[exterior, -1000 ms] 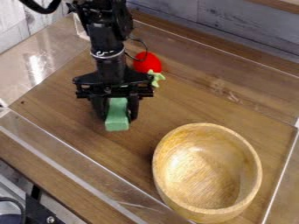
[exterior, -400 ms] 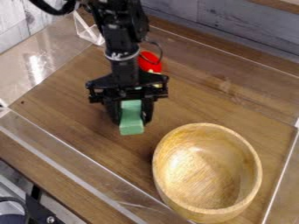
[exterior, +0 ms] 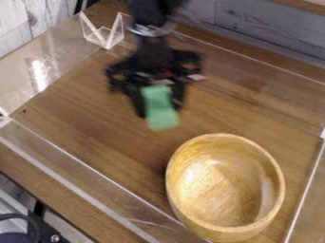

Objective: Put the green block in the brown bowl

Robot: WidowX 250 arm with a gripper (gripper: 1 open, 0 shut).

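The green block [exterior: 162,113] is a mint-green bar hanging clear of the wooden table, blurred by motion. My gripper [exterior: 159,98] points straight down with its black fingers [exterior: 136,98] closed on the block's upper part. It hangs over the table's middle, up and to the left of the brown bowl [exterior: 226,187]. The bowl is large, light wood with a thick rim, stands at the front right, and has nothing inside it.
Clear plastic walls [exterior: 76,180] run along the table's front and left edges. A small white folded object [exterior: 102,28] sits at the back left. The arm covers the area behind the gripper.
The gripper has risen off the table with the green block and moved right, nearer the bowl. The red toy seen earlier is now hidden.
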